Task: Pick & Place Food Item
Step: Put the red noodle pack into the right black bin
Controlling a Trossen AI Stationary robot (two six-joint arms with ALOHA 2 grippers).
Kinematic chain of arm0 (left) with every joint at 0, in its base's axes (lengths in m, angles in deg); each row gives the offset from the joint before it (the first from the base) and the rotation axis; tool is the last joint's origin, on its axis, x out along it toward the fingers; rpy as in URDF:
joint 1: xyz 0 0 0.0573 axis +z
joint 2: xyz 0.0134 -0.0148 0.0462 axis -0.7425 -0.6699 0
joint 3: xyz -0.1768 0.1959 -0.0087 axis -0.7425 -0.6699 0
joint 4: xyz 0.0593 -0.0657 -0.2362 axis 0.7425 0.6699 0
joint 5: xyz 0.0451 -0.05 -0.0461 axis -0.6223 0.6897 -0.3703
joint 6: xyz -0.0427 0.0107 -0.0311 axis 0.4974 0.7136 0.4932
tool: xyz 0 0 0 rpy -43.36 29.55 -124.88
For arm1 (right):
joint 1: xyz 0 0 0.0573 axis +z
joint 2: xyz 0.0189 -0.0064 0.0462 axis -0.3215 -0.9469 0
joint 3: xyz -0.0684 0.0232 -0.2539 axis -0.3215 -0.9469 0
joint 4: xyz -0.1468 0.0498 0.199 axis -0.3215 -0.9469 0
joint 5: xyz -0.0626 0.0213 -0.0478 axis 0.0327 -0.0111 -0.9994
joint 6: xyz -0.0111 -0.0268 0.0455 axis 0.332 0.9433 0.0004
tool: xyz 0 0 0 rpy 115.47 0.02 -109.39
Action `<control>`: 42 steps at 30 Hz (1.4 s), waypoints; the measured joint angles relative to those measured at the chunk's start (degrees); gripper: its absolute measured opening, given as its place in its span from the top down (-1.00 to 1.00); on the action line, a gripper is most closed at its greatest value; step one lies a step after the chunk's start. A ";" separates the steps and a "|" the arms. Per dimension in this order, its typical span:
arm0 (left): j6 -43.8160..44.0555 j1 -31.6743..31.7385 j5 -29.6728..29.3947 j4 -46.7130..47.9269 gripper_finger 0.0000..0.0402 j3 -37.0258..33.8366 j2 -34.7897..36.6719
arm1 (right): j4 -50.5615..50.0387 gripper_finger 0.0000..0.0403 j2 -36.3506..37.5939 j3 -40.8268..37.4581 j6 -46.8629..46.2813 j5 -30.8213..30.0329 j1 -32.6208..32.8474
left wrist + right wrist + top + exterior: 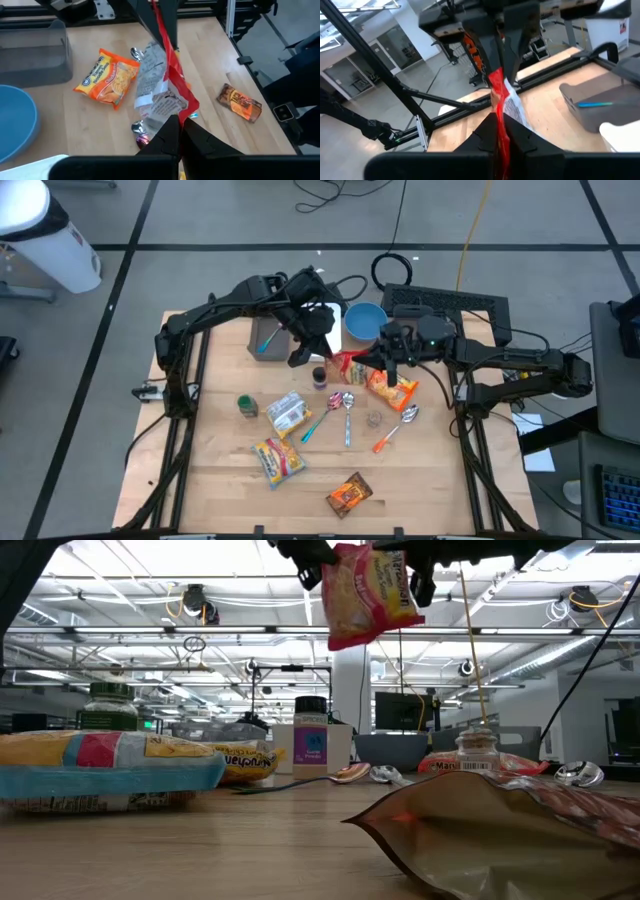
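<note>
handoff, I reckon | my left gripper (176, 131) and right gripper (501, 131) both pinch the red crinkly plastic noodle packet (368, 588), opposite edges | it hangs midair around 12 o'clock of the wooden table (220, 480) | bowl probably next

- The left arm is reaching in from the table's left edge toward its far middle, elbow bent, wrist angling down.
- The left gripper (318, 358) is pinching its fingers (170, 137) together, hanging above the table.
- The right arm is stretching in from the right edge, forearm lying roughly level.
- The right gripper (377, 360) is clamping its fingers (487, 132) tight, facing the left gripper, just beside it.
</note>
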State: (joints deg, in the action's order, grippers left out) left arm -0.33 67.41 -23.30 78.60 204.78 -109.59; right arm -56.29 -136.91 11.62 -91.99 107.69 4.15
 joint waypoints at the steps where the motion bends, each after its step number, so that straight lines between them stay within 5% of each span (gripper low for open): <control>1: 0.02 0.00 0.01 0.13 0.98 0.00 0.00 | 0.39 0.89 0.00 -0.01 -0.24 0.01 -0.16; 11: 0.06 -0.14 0.73 5.24 0.99 -0.07 0.00 | -0.03 0.20 0.02 0.17 -9.96 10.34 -6.28; 16: 0.21 -0.44 2.92 6.83 0.99 -0.07 0.00 | -10.57 -0.02 -0.58 6.29 -5.91 13.46 -7.99; 28: -0.44 -3.67 8.13 14.69 0.99 -0.05 0.00 | -43.90 0.02 -15.22 32.81 20.68 13.33 -2.72; 42: 1.98 -6.21 8.62 20.88 0.99 9.42 0.10 | -35.75 -0.01 -24.24 36.97 27.89 11.68 0.84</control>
State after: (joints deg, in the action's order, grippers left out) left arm 1.66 61.20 -14.68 99.48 214.20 -109.49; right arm -92.04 -161.15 48.59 -64.10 119.36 4.99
